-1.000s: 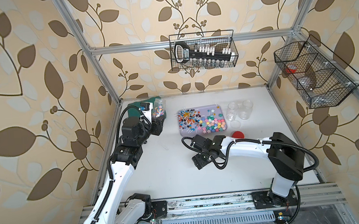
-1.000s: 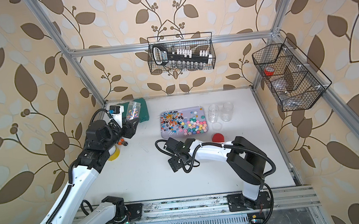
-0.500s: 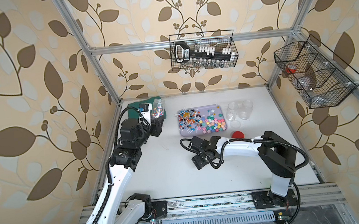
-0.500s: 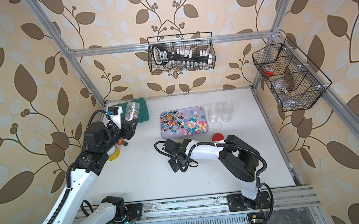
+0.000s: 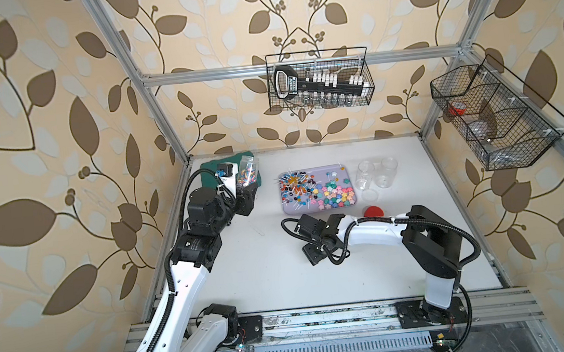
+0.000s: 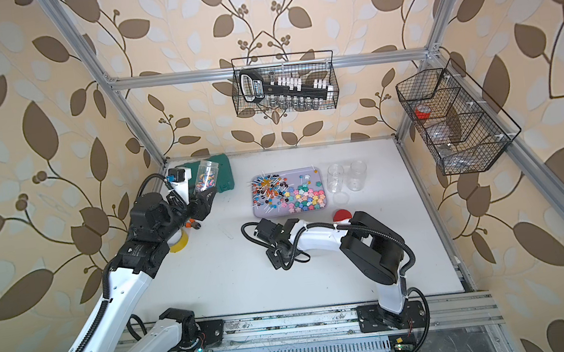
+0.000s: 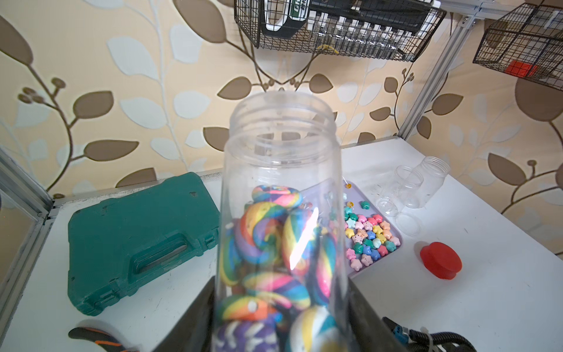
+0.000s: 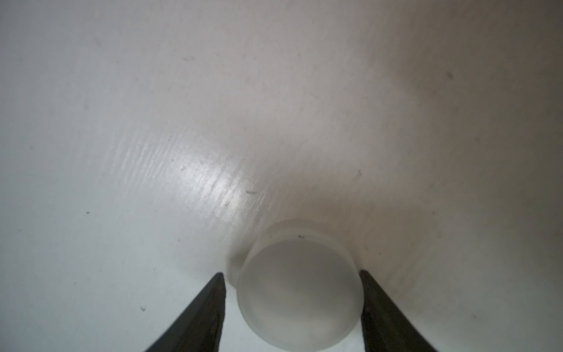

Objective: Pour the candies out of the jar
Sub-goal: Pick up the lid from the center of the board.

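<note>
Jar (image 7: 280, 152) is grasped low on its body by the left hand (image 5: 244, 197), fingers clenched on both sides. Jar is lidless, mouth uppermost, leaning a little. It is seen on the left-arm side of the tray (image 5: 344, 172), well apart from it, over the edge of a green case (image 7: 137, 231). Rainbow-swirled candies (image 7: 268, 237) are packed in the jar's lower half; upper half is clear.

More candies (image 5: 314, 191) are spread on the tray: lollipops on white sticks toward the jar side, pastel stars toward the far side.

Two empty clear jars (image 5: 375, 174) are stood upright just beside the tray, on its right-arm side. A red lid (image 5: 373, 210) is laid near the tray's front right corner.

Right hand (image 8: 291, 272) is lowered to the desk (image 5: 266, 275) in front of the tray, fingers spread astride a frosted round cap (image 8: 298, 295). A gap is seen between one finger and the cap; the other finger is at its edge. Cap is not gripped; it rests flat on the desk.
</note>
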Robot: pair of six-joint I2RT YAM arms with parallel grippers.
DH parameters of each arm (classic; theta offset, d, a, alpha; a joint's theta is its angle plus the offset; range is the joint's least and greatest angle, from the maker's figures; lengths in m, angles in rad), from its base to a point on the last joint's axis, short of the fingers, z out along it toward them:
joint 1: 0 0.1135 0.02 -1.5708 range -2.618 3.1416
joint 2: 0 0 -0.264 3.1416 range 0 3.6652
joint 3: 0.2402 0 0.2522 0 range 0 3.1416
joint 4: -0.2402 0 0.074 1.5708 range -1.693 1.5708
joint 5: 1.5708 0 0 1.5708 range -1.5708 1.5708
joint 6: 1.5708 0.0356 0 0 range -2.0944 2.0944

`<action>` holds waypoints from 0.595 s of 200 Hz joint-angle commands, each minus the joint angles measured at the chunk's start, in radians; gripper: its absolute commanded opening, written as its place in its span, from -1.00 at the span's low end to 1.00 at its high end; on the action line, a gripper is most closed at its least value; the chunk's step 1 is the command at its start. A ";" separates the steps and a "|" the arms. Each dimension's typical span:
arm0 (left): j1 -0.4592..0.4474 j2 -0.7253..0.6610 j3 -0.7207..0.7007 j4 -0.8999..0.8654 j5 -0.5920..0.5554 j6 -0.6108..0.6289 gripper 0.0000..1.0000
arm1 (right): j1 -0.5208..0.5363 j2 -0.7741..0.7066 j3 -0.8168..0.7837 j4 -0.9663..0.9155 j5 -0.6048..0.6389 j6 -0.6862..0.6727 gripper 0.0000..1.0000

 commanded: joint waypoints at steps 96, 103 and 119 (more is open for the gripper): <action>0.001 -0.017 -0.004 0.065 -0.007 0.005 -0.59 | -0.096 -0.075 -0.050 -0.002 0.031 -0.049 0.14; 0.001 -0.015 -0.005 0.065 -0.008 0.005 -0.59 | -0.104 -0.080 -0.054 -0.002 0.031 -0.052 0.13; 0.001 -0.016 -0.003 0.065 -0.010 0.008 -0.59 | -0.118 -0.094 -0.067 -0.001 0.032 -0.057 0.12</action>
